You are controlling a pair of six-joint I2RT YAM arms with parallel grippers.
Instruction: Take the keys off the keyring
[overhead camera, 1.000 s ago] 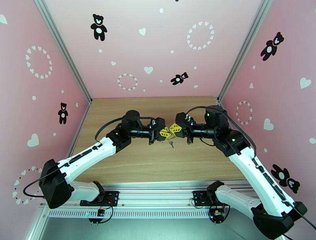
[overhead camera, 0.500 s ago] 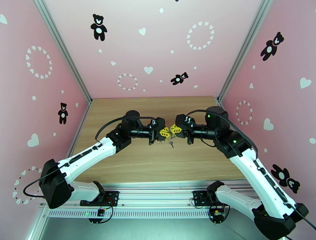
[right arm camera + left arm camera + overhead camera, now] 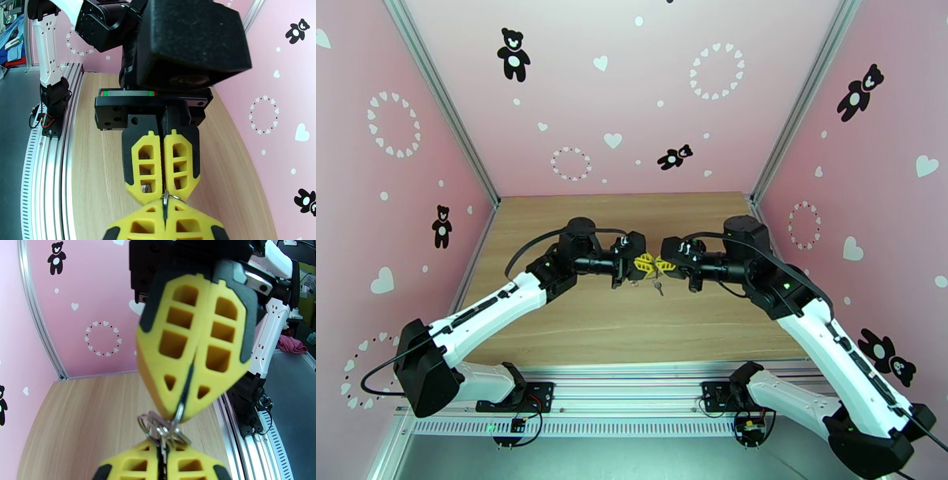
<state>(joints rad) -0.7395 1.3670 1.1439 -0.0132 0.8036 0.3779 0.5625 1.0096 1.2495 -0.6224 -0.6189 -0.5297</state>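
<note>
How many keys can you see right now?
1 clearly: a small dark key just below where the left gripper and right gripper meet fingertip to fingertip, top view. Another may be hidden at the keyring pinched between them.

— Where does the top camera sit?
— High, far behind the left gripper point(image 3: 646, 266) and right gripper point(image 3: 662, 265), looking down and forward across the table point(image 3: 577, 331).
— And the wrist cameras?
— Each sits just behind its own gripper, very close, facing the opposite gripper head-on. All three share the spot where the grippers meet.
</note>
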